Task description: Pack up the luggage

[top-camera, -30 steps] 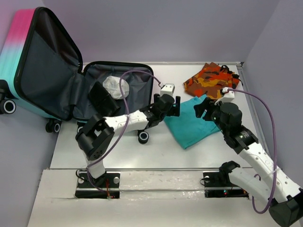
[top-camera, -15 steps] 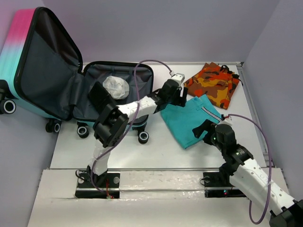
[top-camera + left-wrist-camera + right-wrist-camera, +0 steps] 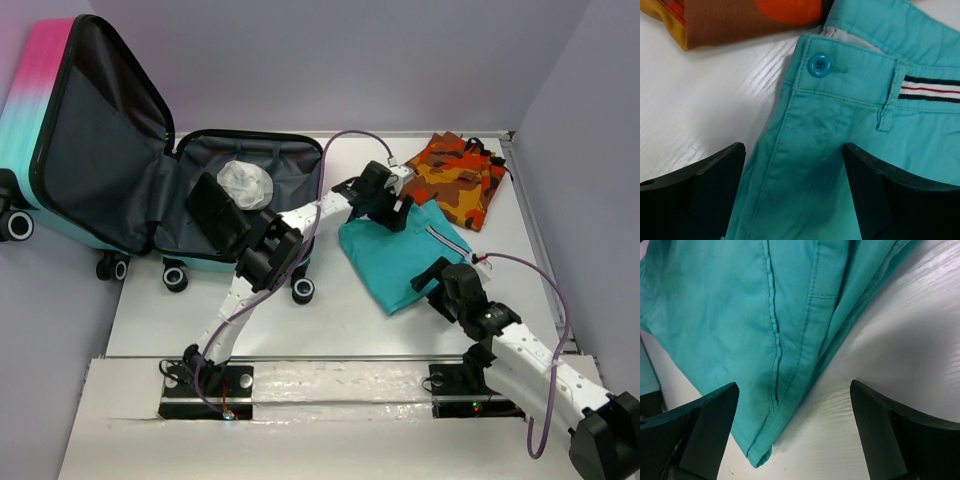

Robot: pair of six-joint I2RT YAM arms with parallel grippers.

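Note:
The luggage [image 3: 60,150] lies open at the left, pink-to-teal shell, dark lining, a white bundle [image 3: 244,182] in its lower half. Folded teal shorts [image 3: 395,255] lie mid-table; they also show in the left wrist view [image 3: 840,150] and the right wrist view [image 3: 740,315]. My left gripper [image 3: 395,215] is open just above the waistband end of the shorts, near the teal button [image 3: 819,65]. My right gripper [image 3: 432,278] is open over the near corner of the shorts, its fingers [image 3: 705,435] straddling the hem.
An orange patterned garment [image 3: 455,178] lies at the back right, its edge also in the left wrist view [image 3: 740,20]. A suitcase wheel [image 3: 303,290] stands near the shorts. The side wall [image 3: 590,200] rises at the right.
My left arm has reached right, from beside the suitcase to above the shorts' waistband. My right arm has drawn back and down to the shorts' near corner.

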